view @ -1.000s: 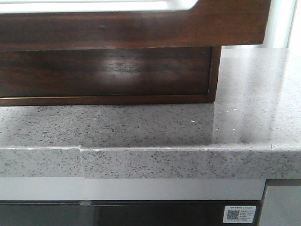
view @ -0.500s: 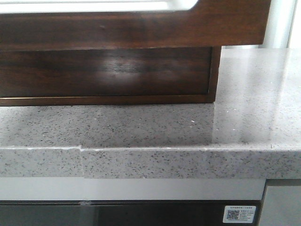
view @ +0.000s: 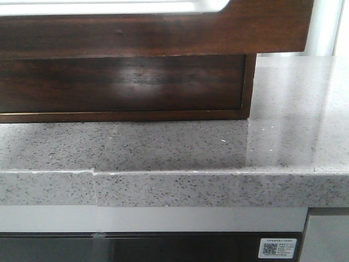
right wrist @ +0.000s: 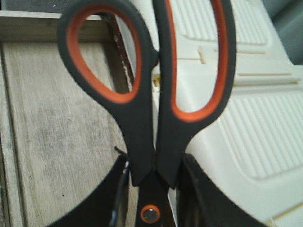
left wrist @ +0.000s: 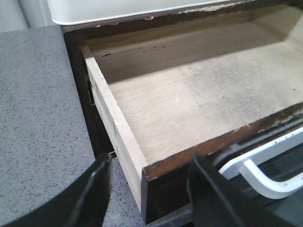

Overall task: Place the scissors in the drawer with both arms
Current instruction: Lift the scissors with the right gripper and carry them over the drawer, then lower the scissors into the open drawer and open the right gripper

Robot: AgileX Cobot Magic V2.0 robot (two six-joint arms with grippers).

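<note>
The drawer's glossy dark-brown front [view: 163, 33] fills the top of the front view, with a strip of its white lining [view: 109, 6] above it. No gripper shows in the front view. My right gripper [right wrist: 151, 189] is shut on the black scissors with orange-lined handles [right wrist: 147, 118], gripped at the pivot with the handles pointing away. The scissors hang over the cream-white ribbed lining [right wrist: 246, 132] and a bare wood panel [right wrist: 57, 132]. My left gripper [left wrist: 149, 189] is open. Its fingers [left wrist: 94, 189] straddle the front corner of an open pale-wood compartment [left wrist: 199, 104].
The speckled grey countertop [view: 163, 147] carries the cabinet and also shows in the left wrist view [left wrist: 38, 118]. A lower dark-brown front [view: 125, 82] sits recessed beneath the drawer. A white round-cornered rim [left wrist: 118, 9] and a white bar [left wrist: 265, 175] border the wood compartment.
</note>
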